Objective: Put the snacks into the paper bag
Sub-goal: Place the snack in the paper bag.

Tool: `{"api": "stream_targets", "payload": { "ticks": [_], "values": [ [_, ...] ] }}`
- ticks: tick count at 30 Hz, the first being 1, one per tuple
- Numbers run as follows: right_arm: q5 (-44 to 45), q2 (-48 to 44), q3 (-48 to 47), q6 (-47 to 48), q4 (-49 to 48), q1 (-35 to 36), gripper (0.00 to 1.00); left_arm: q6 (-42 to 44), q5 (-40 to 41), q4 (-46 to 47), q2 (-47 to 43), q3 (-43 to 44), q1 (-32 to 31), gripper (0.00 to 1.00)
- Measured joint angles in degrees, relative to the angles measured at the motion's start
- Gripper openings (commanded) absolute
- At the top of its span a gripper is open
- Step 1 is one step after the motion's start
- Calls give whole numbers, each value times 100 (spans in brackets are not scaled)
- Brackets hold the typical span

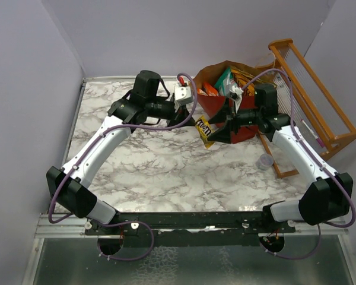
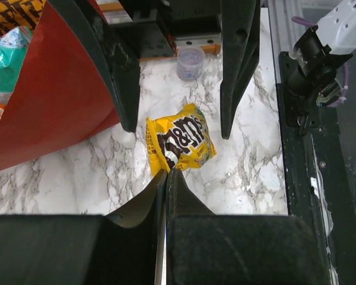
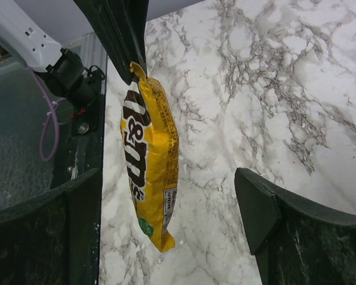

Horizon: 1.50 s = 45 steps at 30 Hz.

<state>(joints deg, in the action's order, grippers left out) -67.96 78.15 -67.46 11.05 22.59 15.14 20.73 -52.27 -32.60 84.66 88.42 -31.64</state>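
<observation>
My left gripper (image 1: 193, 120) is shut on the top edge of a yellow M&M's packet (image 1: 204, 131), which hangs above the marble table beside the red paper bag (image 1: 215, 107). In the left wrist view the closed gripper (image 2: 166, 172) pinches the packet (image 2: 181, 138), with the bag's red wall (image 2: 53, 101) at the left. My right gripper (image 1: 224, 126) is open and empty, its jaws on either side of the hanging packet (image 3: 151, 160) without touching it. Several snacks, teal (image 1: 224, 79) and orange (image 1: 210, 89), sit inside the bag.
A small clear plastic cup (image 1: 264, 161) stands on the table right of the bag; it also shows in the left wrist view (image 2: 190, 61). An orange wooden rack (image 1: 311, 101) lies at the far right. Walls close in the table on the left and back.
</observation>
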Motion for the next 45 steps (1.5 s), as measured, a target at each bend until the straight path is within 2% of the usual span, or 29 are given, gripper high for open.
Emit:
{"api": "stream_targets", "payload": {
  "ticks": [5, 16, 21, 26, 30, 35, 39, 41, 45],
  "values": [
    [-142, -2, 417, -435, -540, 31, 80, -262, 0, 212, 0, 0, 0, 0],
    [-245, 0, 621, -1176, -1386, 31, 40, -688, -2, 601, -2, -63, 0, 0],
    [-245, -33, 688, -1274, -1502, 31, 32, -750, -2, 699, -2, -210, 2, 1],
    [-223, -98, 710, -1217, -1473, 31, 28, -758, -7, 765, -2, -247, 2, 12],
    [-160, -221, 710, -1071, -1353, 31, 28, -767, -46, 778, -4, -247, 9, 32],
    [-11, -407, 708, -831, -1165, 31, 27, -656, -136, 686, -31, -234, 87, 47],
    [144, -595, 680, -640, -925, -11, 26, -527, -155, 520, -87, -164, 286, 68],
    [234, -662, 632, -575, -813, -61, 25, -485, -203, 448, -177, -164, 474, 73],
    [616, -741, 354, -444, -496, -227, 24, -433, -262, 387, -413, -164, 962, 76]
  ]
}}
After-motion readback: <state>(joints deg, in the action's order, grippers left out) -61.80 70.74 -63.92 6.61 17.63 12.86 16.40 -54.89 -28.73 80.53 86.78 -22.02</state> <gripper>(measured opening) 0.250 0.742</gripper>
